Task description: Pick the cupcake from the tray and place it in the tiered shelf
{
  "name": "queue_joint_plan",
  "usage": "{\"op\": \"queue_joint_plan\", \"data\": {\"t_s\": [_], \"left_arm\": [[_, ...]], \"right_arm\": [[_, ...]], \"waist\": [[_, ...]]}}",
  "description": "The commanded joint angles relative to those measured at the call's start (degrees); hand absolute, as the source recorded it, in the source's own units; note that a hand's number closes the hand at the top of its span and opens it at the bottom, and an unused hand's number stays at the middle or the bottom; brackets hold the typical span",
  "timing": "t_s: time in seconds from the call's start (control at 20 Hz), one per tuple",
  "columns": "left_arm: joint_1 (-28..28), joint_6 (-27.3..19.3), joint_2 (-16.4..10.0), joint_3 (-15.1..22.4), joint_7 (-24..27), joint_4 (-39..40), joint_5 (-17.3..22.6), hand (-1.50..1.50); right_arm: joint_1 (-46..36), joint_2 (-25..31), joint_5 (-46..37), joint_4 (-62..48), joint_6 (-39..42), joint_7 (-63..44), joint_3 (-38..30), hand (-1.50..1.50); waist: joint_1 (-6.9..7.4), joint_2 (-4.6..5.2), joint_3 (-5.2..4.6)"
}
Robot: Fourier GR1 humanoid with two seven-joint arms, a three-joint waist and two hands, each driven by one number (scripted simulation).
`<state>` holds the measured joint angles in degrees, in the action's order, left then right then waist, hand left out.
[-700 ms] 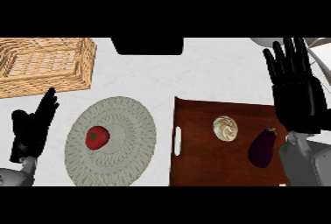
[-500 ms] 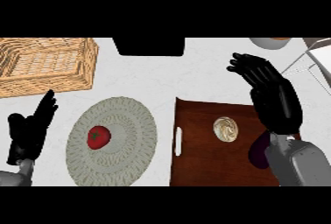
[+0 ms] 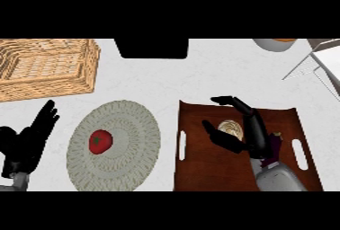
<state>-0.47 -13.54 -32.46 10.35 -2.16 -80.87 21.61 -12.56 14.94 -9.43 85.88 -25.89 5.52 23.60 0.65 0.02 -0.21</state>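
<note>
The cupcake, pale and round, sits on the brown tray at centre right. My right hand hovers over the tray, just right of the cupcake. Its fingers reach past the cupcake's far side and its thumb lies at the near side, so the cupcake shows in the gap between them, unheld. The hand is open. The tiered shelf shows as grey metal at the top right corner. My left hand rests open at the left edge.
A woven round plate holding a red fruit lies left of the tray. A wicker basket stands at the back left. A black object sits at the back centre, a bowl beside the shelf. A dark purple item peeks from under my right hand.
My right hand has come down and leftward from the right edge near the shelf onto the tray, ending with thumb and fingers on either side of the cupcake. The left hand has barely moved.
</note>
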Motion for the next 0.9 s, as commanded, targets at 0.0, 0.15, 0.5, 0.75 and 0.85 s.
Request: {"op": "queue_joint_plan", "data": {"t_s": [0.0, 0.15, 0.5, 0.75, 0.85], "left_arm": [[0.6, 3.4, -1.1, -2.7, -0.1, 0.1, 1.5, 0.00], [1.4, 3.8, 1.9, -2.6, 4.4, 4.8, 0.6, 0.00], [2.6, 3.8, 0.0, -3.0, 1.3, 0.8, 1.0, 0.00], [2.3, 4.7, -0.7, -3.9, 1.9, 1.3, 1.0, 0.00], [0.0, 4.0, 0.8, -3.3, 1.5, 2.8, 0.5, 0.00]], "right_arm": [[6.1, -4.2, -9.0, 2.4, -4.3, -2.6, 9.0, -1.50], [5.6, -1.5, -18.9, 5.3, -7.7, -12.0, 10.2, -1.50], [2.6, 7.9, -36.7, 13.0, 5.3, -37.5, 10.4, -1.50], [2.2, 14.2, -37.0, 16.7, 24.5, -45.6, 15.0, -1.50], [-1.5, 13.4, -37.2, 16.8, 32.3, -50.8, 16.6, -1.50]], "waist": [[-0.67, -0.17, 0.18], [-1.16, -0.19, 0.06], [-1.47, -0.77, -0.14], [-0.96, -0.48, -0.10], [-0.92, -0.14, -0.14]]}}
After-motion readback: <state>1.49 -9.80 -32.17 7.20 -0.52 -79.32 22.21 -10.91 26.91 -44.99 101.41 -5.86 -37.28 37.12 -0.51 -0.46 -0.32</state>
